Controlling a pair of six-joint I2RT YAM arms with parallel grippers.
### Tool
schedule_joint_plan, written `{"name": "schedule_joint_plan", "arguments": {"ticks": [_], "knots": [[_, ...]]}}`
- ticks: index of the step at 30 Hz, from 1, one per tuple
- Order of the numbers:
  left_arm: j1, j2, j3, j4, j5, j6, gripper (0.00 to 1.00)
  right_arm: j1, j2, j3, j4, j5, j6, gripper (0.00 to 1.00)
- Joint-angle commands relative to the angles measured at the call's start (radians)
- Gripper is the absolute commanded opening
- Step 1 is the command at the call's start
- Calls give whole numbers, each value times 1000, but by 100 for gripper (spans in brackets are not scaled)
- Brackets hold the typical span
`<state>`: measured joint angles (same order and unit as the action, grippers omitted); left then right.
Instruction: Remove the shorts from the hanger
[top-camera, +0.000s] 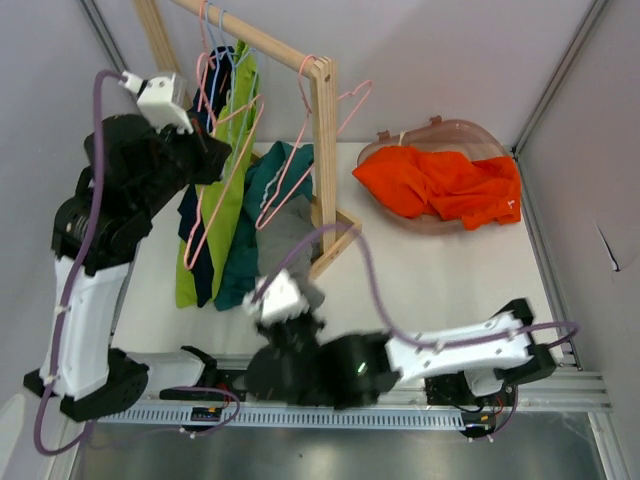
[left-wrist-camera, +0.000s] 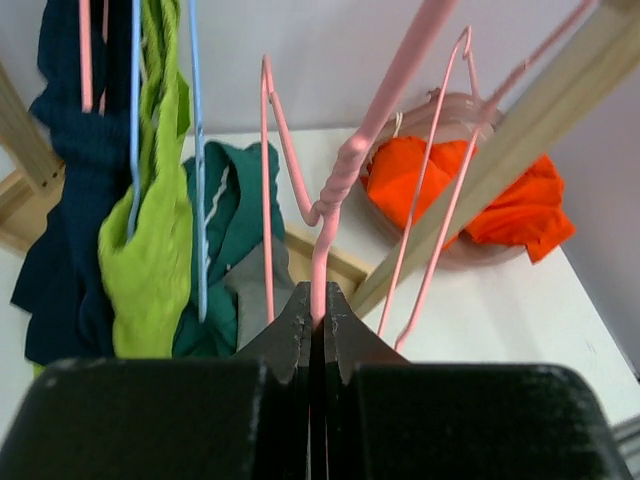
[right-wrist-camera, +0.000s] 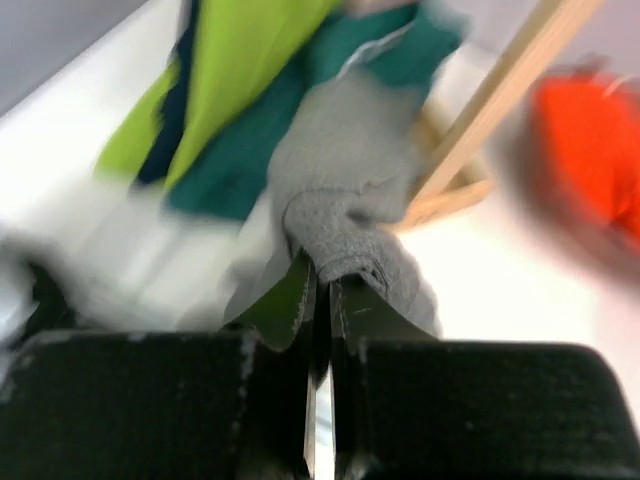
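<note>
Right claw (right-wrist-camera: 320, 278), well above the white desk (right-wrist-camera: 500, 290), is pressed together on a fold of the soft grey cloth shorts (right-wrist-camera: 345, 180), which run up and away from it toward the thin pink wire hanger (left-wrist-camera: 345, 170) that the raised left claw (left-wrist-camera: 322, 300) pinches.

Orange shorts (top-camera: 440, 185) were bright, solid orange. Basket (top-camera: 470, 130) under them was see-thru pinkish-brown. Lime green shorts (top-camera: 228, 190), dark navy shorts (top-camera: 187, 215), teal shorts (top-camera: 240, 265) & grey shorts (top-camera: 285, 235) were all plain; teal pair had a whitish strip inside. Pink hanger (left-wrist-camera: 345, 170) was pale pink, blue hanger (left-wrist-camera: 195, 150) light blue. Rack (top-camera: 323, 130) was pale wood, table (top-camera: 430, 280) white. Left arm (top-camera: 85, 300) & right arm (top-camera: 470, 345) were black & white w/ purple cables (top-camera: 96, 140). Left gripper (left-wrist-camera: 318, 320) & right gripper (right-wrist-camera: 320, 300) were black.
</note>
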<state>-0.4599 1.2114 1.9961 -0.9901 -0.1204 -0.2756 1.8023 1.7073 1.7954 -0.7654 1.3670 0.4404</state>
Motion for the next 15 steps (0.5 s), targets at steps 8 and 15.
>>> {"name": "schedule_joint_plan", "arguments": {"ticks": [8,15], "knots": [[79,232,242,139,235,64,0,-555,-420,72,820,-150,-913,0],[156,349,294,220,402,64,0,-1032,-321,288,674,-557,-774,0]]}}
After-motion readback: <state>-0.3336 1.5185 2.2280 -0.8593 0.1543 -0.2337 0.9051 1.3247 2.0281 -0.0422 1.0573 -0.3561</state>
